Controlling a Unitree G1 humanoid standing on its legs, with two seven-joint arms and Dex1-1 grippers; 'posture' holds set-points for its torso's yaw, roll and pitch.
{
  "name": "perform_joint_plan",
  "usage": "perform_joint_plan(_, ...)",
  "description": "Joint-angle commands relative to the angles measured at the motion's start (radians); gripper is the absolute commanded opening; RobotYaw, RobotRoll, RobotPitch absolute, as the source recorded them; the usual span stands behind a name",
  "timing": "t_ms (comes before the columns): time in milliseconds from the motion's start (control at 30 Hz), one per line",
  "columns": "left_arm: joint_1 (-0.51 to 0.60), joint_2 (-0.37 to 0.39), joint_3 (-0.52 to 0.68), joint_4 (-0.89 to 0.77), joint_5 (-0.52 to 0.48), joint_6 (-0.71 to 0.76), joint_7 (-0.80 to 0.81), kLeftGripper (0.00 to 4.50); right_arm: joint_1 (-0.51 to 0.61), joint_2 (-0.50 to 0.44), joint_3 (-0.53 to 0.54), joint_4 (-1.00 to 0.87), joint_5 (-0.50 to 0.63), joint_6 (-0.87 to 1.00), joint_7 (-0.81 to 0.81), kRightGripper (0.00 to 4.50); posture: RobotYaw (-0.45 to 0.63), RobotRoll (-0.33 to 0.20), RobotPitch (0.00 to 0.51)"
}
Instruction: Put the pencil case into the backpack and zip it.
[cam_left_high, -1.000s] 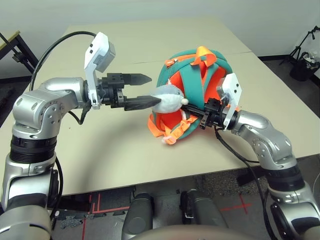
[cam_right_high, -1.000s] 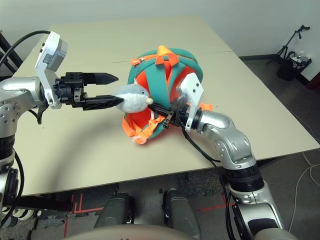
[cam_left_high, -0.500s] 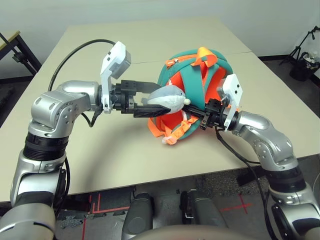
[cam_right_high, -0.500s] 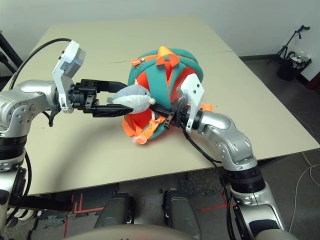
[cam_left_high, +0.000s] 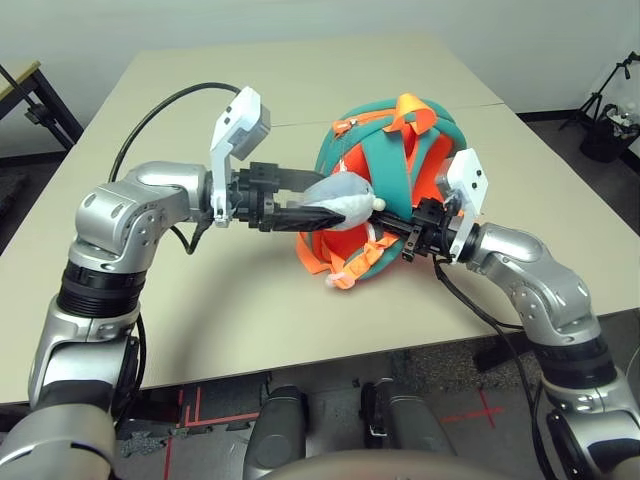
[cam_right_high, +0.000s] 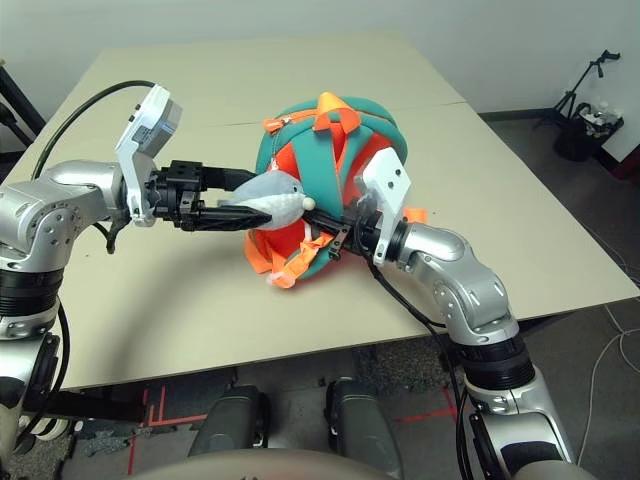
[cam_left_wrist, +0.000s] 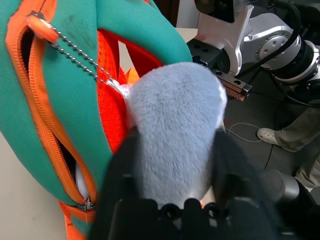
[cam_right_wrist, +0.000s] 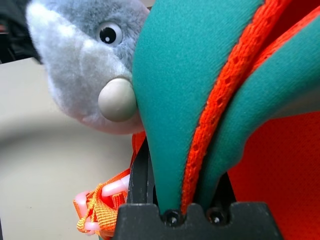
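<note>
The orange and teal backpack (cam_left_high: 385, 150) lies bunched up in the middle of the table. Its grey-and-white plush toy (cam_left_high: 345, 200) sticks out to the left on a bead chain (cam_left_wrist: 75, 57). My left gripper (cam_left_high: 318, 200) reaches in from the left, with its black fingers (cam_left_wrist: 122, 170) pressed on both sides of the plush toy. My right gripper (cam_left_high: 380, 216) comes in from the right and is shut on a teal strap (cam_right_wrist: 170, 100) with orange edging. An orange zip (cam_left_wrist: 55, 135) gapes open on the backpack's side. The pencil case is hidden.
The beige table (cam_left_high: 230, 310) has bare surface in front of and to the left of the backpack. A seam (cam_left_high: 290, 122) runs across the tabletop behind it. Off the table, a black stand (cam_left_high: 30, 100) is at far left and a tripod (cam_left_high: 605, 110) at far right. A person's shoe (cam_left_wrist: 270, 135) is on the floor.
My left gripper moved right onto the plush toy and its jaws closed in around it. The right arm and the backpack stayed put.
</note>
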Motion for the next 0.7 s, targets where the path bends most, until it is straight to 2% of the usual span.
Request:
perform_joint_plan(33,0.027,0.008,-0.008,0.009,0.010,0.008,0.002,0.84,-0.014,-0.003,0.006,0.007,0.002,0.002,0.011,0.22,0.18,0.000,0.053)
perform_joint_plan(100,0.037,0.025,0.010,0.023,0.018,0.001,0.005,0.26,-0.017,-0.003,0.007,0.012,0.002,0.001,0.013,0.22,0.19,0.000,0.053)
perform_joint_plan(133,0.039,0.037,0.022,0.034,0.025,-0.005,0.008,0.16,-0.019,-0.003,0.007,0.014,0.001,0.001,0.014,0.22,0.19,0.000,0.053)
perform_joint_plan(333,0.069,0.164,0.119,0.082,0.060,-0.039,0.021,0.15,-0.038,-0.006,0.017,0.034,0.002,-0.001,0.038,0.22,0.23,0.000,0.060)
perform_joint_plan(500,0.148,0.243,0.200,0.068,0.061,-0.038,0.041,0.15,-0.064,-0.003,0.030,0.066,-0.006,-0.010,0.065,0.22,0.25,0.000,0.063)
perform_joint_plan(700,0.297,0.262,0.280,0.010,0.032,-0.003,0.082,0.15,-0.093,0.004,0.043,0.103,-0.014,-0.020,0.099,0.22,0.29,0.000,0.069)
